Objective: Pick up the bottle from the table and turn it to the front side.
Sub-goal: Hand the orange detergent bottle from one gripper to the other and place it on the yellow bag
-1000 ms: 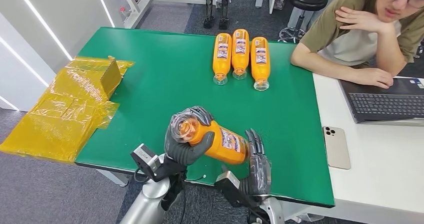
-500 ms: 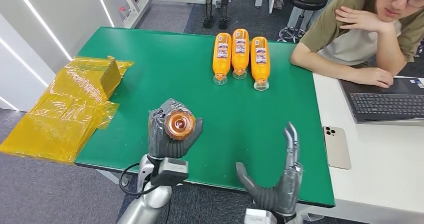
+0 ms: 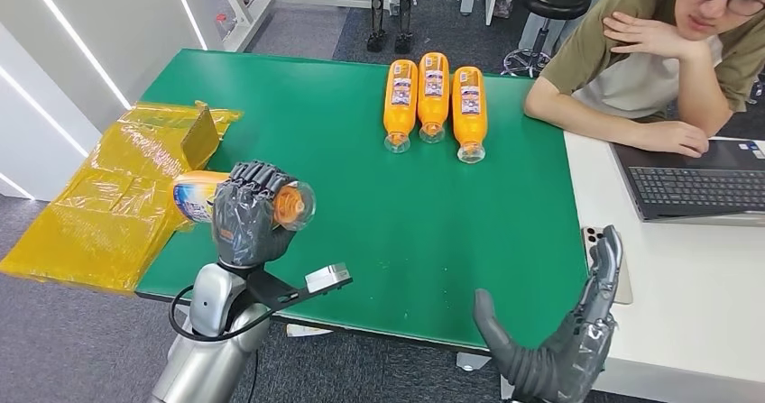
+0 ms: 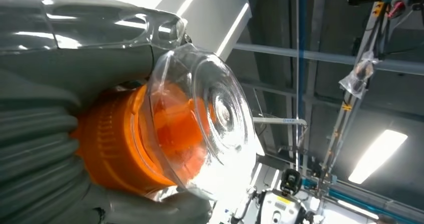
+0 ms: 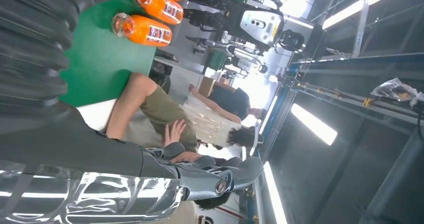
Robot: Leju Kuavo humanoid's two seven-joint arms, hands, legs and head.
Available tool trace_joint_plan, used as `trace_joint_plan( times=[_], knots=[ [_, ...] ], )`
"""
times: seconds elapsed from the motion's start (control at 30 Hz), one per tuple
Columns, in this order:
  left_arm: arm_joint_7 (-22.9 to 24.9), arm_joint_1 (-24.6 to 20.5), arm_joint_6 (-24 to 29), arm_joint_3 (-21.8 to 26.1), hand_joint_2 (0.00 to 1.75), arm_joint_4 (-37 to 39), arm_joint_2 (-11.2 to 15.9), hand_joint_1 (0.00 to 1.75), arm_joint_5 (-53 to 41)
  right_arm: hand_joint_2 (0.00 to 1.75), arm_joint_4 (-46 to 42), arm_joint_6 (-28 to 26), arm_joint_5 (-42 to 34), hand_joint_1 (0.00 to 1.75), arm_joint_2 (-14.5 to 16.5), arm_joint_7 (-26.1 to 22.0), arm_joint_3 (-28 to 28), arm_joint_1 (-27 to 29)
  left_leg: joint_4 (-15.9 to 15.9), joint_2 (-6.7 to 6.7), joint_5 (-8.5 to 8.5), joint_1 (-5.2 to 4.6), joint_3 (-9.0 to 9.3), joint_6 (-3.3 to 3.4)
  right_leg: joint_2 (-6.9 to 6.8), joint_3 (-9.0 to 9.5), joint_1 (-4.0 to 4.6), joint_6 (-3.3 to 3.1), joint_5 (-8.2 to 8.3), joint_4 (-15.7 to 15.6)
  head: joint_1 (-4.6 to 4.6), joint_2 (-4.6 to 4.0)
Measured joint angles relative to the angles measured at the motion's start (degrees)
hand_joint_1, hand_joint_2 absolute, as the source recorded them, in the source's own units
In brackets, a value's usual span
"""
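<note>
table's left edge: crinkly yellow plastic wrap [image 3: 108, 206] is hanging over it
far side: three orange bottles [image 3: 434, 99] are lying side by side
right: grey smartphone [image 3: 606, 263] is sitting just before the dark laptop [image 3: 690, 189]

Person [image 3: 663, 56] at laptop [image 3: 695, 187] — phone [image 3: 606, 263] beside.

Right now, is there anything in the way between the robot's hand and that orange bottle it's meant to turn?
No. The left hand already grips the orange bottle and holds it on its side above the green table's left edge. Nothing sits between them. The right hand is open, off to the right, away from the bottle.
</note>
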Motion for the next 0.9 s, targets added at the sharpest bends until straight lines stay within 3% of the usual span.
trace_joint_plan(
  times=[0.13, 0.27, 0.43, 0.53, 0.67, 0.77, 0.9],
  knots=[
    [4.4, -2.6, 0.0, 0.1, 1.75, 1.7, 2.7, 1.75, -8.5, 1.75, -0.9, 0.0, -2.2, 0.0, 0.1, 0.0, -0.2, 0.2, 0.0, 0.0, 0.01, 0.01, 0.0, -0.02, -0.01, -0.01, 0.01, -0.01, 0.01, 0.0, -0.01, 0.0],
    [6.0, -11.1, 0.0, -1.0, 1.75, 10.2, 9.1, 1.75, -11.4, 1.75, -2.3, 0.0, -3.4, 0.0, 0.4, 0.0, -0.5, 0.3, 0.0, 0.01, 0.13, 0.05, 0.01, -0.2, 0.01, -0.12, 0.04, -0.15, 0.09, 0.1, -0.01, 0.0],
    [-0.8, -21.6, -1.5, -4.5, 1.75, 28.6, 15.3, 1.75, -9.6, 1.75, -4.4, 0.0, -4.8, 0.0, 0.8, 0.0, -1.0, 1.1, 0.0, 0.18, 0.21, 0.06, 0.05, -0.32, 0.21, -0.18, 0.06, -0.28, 0.17, 0.2, -0.01, 0.0],
    [-4.1, -24.4, -6.9, -6.2, 1.75, 37.0, 17.5, 1.75, -10.0, 1.75, -5.1, 0.0, -5.4, 0.0, 0.8, 0.0, -1.0, 1.4, 0.0, 0.36, 0.22, 0.06, 0.05, -0.34, 0.4, -0.3, 0.07, -0.36, 0.23, 0.2, -0.01, 0.0],
    [-5.1, -28.0, -17.4, -9.5, 1.75, 45.5, 18.9, 1.75, -11.5, 1.75, -5.7, 0.0, -5.9, 0.0, 0.8, 0.0, -1.0, 1.8, 0.0, 0.32, 0.24, 0.06, -0.06, -0.36, 0.37, -0.41, 0.08, -0.36, 0.23, 0.2, -0.01, 0.0],
    [-5.7, -30.4, -24.1, -12.6, 1.75, 49.4, 19.5, 1.75, -11.7, 1.75, -5.9, 0.0, -6.2, 0.0, 0.8, 0.0, -1.0, 1.9, 0.0, 0.3, 0.24, 0.07, -0.12, -0.37, 0.36, -0.43, 0.08, -0.36, 0.22, 0.2, 0.0, 0.0],
    [-5.5, -32.3, -28.7, -14.9, 1.75, 52.5, 20.1, 1.75, -11.4, 1.75, -5.9, 0.0, -6.5, 0.0, 0.8, 0.0, -1.0, 1.9, 0.0, 0.33, 0.23, 0.07, -0.13, -0.37, 0.37, -0.44, 0.08, -0.36, 0.22, 0.2, 0.0, 0.0]
  ],
)
